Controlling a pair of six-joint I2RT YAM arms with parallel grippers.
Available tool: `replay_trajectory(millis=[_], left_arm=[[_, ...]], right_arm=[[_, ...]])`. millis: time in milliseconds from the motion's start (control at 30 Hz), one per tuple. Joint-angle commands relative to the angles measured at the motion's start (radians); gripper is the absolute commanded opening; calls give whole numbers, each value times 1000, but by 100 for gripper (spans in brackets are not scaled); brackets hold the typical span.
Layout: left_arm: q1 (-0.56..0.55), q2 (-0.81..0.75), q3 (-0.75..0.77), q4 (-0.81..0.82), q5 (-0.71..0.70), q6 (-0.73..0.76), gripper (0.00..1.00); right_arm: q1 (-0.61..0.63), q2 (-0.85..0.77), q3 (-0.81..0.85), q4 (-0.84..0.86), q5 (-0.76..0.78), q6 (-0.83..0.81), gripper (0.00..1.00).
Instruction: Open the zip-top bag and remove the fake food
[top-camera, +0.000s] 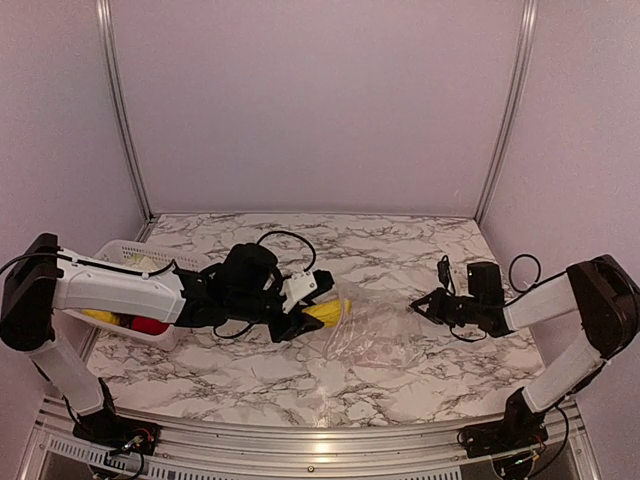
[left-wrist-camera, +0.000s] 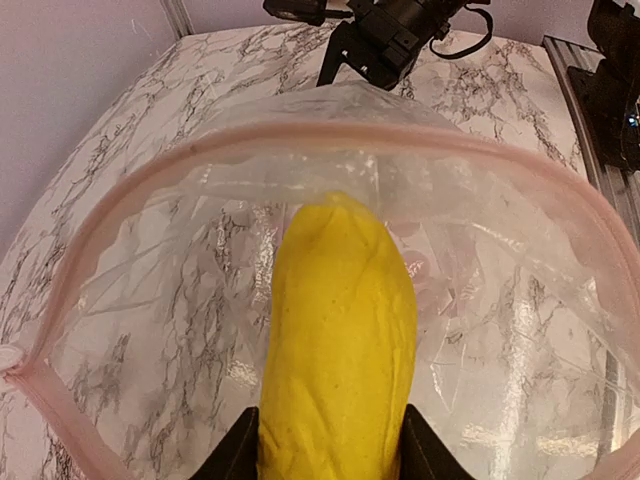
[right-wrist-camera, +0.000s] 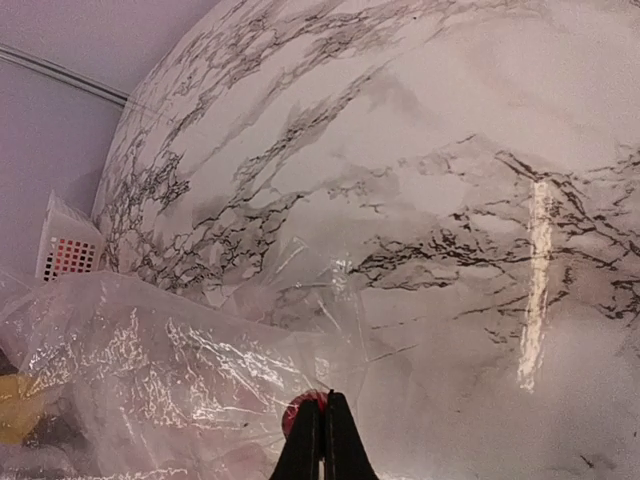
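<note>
While right gripper (top-camera: 420, 303) pinches the zip-top bag (top-camera: 375, 325), left gripper (top-camera: 310, 318) clamps a yellow piece (left-wrist-camera: 340, 340) at the bag's mouth.

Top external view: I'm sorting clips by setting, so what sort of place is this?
Probably a lab robot-testing booth: plain walls framed by aluminium rails, a marble-patterned tabletop, and a left arm and right arm mounted at its near edge.

The right gripper (right-wrist-camera: 322, 398) has its two dark fingers pressed together, pinching the near edge of the clear, crinkled zip-top bag (right-wrist-camera: 170, 380), with a small red spot (right-wrist-camera: 298, 408) just left of the tips. A yellow piece (right-wrist-camera: 14, 410) shows through the plastic at far left. Beyond, a white mesh basket (right-wrist-camera: 68, 250) stands on the marble table (right-wrist-camera: 450, 150).
</note>
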Motion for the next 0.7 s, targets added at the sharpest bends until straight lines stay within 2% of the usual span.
replay_trajectory(millis=[0,300,533,667], left_arm=[[13,-84,-52,80,-28,-73,25],[68,-266,-189,154,-75,-224,24],[251,-425,-303,178,-92,-550,26],[307,-485,-357,194,-57,-616,26]], right_arm=[[-53,-44,-23,-28,33,-4,0],[-97,-55,-30,-24,15,-8,0],[-98,-52,-29,-16,-4,-17,0],[-97,-43,-28,-8,-16,-20,0]])
